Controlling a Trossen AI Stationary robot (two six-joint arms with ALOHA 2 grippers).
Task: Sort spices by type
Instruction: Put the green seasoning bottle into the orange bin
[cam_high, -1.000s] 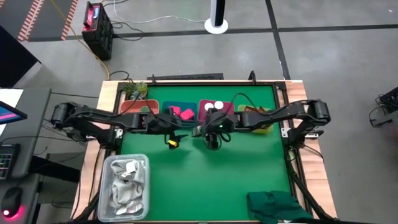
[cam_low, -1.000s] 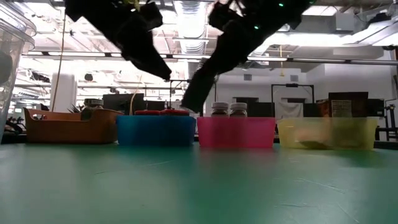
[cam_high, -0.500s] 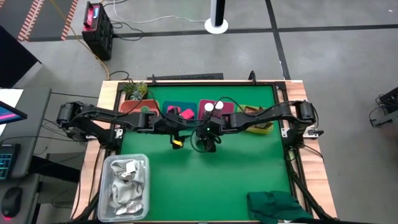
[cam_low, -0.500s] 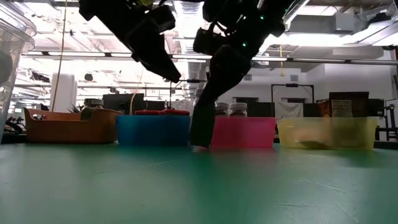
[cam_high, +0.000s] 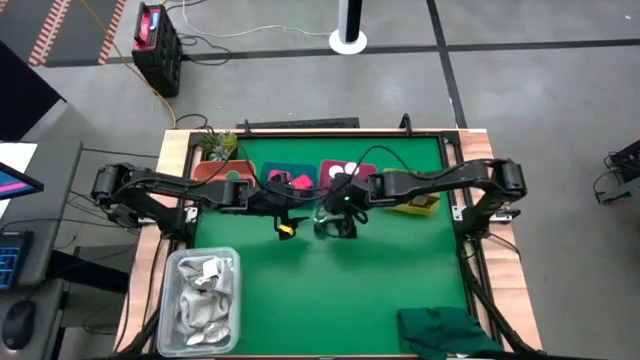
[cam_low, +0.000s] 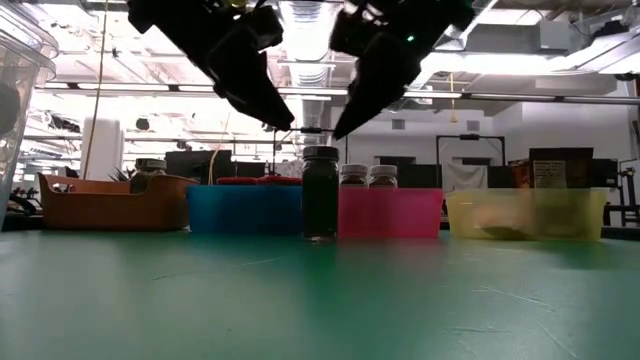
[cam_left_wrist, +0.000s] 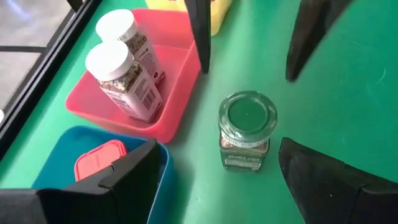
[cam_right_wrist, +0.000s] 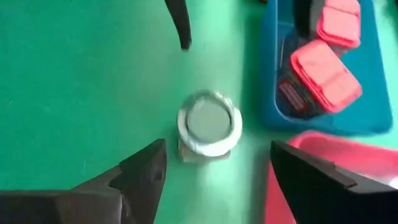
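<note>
Round greenish glass jar (cam_low: 320, 193) stands upright on the green tabletop (cam_high: 330, 290), alone, just in front of the gap between the blue bin (cam_low: 246, 209) and the pink bin (cam_low: 392, 212). Nothing touches it.

Right gripper (cam_high: 336, 212) hangs directly above the jar, fingers spread wide and pointing down, holding nothing (right wrist view looks straight down on the jar's lid, one finger on either side, both well clear). Right arm reaches in from the right edge of the tabletop, stretched nearly level across the bin row.

Left gripper (cam_high: 285, 216) is raised above the tabletop just left of the jar, fingers parted and empty; in the left wrist view the jar sits between and beyond its fingertips. Left arm extends from the left edge, likewise along the bin row. In the low view both grippers slant down toward the jar from either side, tips above the lid.

Bin contents:
- pink bin: two white-capped jars (cam_left_wrist: 124, 71), upright, side by side.
- blue bin: dark containers with pink-red lids (cam_right_wrist: 328, 67).
- yellow bin (cam_low: 526, 212): contents too blurred to name.
- orange-brown bin (cam_low: 112, 201): a jar with a green lid.
</note>
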